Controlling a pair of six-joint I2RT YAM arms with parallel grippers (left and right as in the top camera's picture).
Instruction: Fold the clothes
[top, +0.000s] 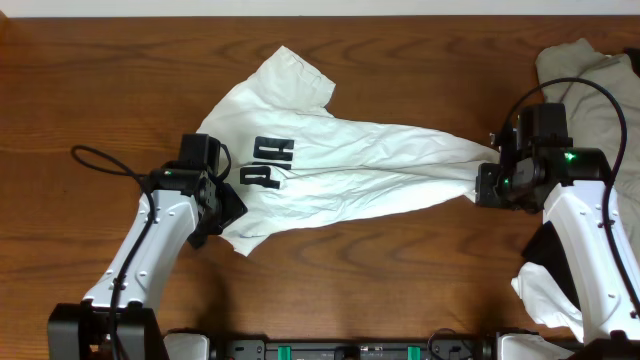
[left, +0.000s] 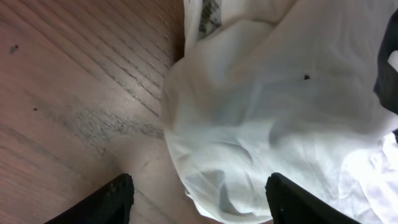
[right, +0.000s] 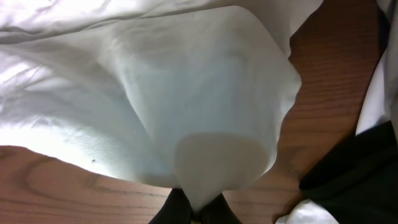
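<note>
So, spare clothes (top: 548, 290) sit near right. The left gripper (left: 200, 186) is partly open and holding nothing, over the near-left edge of the white T-shirt (top: 350, 170) mid-table. The right gripper (right: 196, 208) is pinched tight on its right end, probably to pull it flat. Another heap (top: 590, 70) lies far right.

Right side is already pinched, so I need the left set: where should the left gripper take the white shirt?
Best take the rounded, bunched edge of the white shirt lying inside the open left gripper. Come from the bare wood side, low: that fold bulges above the table.
</note>
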